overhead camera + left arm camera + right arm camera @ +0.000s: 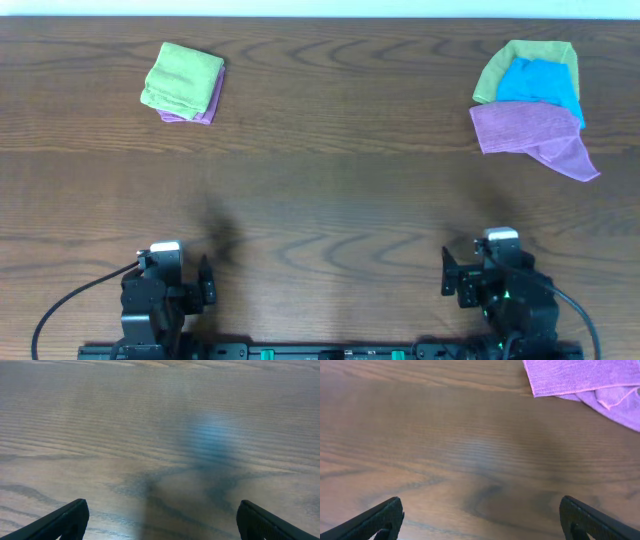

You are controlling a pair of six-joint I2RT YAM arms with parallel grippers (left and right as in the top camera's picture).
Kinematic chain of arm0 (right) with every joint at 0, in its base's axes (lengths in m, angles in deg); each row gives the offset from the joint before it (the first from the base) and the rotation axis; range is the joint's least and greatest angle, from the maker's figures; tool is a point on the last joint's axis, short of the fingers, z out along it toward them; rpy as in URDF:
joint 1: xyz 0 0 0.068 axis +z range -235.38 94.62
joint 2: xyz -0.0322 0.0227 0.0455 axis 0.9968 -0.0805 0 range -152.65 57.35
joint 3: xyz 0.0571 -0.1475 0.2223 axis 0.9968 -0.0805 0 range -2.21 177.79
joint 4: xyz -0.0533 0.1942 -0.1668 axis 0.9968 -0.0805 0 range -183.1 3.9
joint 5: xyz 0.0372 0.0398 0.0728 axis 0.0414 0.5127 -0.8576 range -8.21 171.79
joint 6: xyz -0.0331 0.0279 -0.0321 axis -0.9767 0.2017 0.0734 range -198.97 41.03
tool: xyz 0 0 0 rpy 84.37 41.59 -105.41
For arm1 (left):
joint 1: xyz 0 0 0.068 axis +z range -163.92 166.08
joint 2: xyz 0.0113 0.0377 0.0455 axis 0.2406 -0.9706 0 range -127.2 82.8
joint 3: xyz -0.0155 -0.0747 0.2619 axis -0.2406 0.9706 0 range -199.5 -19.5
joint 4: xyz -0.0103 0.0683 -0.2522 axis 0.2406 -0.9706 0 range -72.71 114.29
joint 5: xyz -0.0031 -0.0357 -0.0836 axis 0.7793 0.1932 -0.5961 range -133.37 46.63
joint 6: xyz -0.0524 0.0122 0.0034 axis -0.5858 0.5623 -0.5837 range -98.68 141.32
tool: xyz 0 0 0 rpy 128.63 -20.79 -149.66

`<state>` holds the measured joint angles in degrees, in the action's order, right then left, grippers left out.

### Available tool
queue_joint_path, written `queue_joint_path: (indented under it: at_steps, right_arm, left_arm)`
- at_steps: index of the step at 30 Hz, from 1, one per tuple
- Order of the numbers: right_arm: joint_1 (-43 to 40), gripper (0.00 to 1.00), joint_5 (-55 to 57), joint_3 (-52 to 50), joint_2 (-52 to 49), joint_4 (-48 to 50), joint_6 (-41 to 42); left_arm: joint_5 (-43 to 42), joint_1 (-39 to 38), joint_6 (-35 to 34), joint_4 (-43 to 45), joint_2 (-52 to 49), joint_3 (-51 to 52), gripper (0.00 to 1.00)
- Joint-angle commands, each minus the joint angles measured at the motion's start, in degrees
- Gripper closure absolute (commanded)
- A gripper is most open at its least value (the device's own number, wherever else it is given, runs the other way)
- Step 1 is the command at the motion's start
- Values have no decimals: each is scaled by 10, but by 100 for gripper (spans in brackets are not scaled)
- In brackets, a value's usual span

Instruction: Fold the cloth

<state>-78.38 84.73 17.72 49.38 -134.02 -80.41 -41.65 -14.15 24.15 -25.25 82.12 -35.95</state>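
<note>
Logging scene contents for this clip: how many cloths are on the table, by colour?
Green: 2, the left green cloth and the right green cloth
Purple: 2, the left purple cloth and the right purple cloth
Blue: 1, the blue cloth
Total: 5

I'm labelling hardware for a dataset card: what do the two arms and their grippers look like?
The left arm and right arm are black and blocky, each with a white cap and a black cable looping outward. The left gripper and right gripper have black wedge-shaped fingers.
</note>
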Motion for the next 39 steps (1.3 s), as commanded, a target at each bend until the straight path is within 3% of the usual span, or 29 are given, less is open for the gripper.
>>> queue_joint_path:
  at_steps: [1,15,20,39]
  right_arm:
    - [-21,1,-19,-11,21,2,-47]
    - [-42,1,-23,-74,64,4,-50]
    - [-63,1,-23,-92,75,6,-15]
    - [-78,1,3,-93,76,7,16]
  left_arm:
    - [2,-3,4,-2,4,3,5]
    - [2,-3,4,-2,4,3,5]
    - [2,-3,4,-2,4,3,5]
    - [2,-3,4,-2,4,3,5]
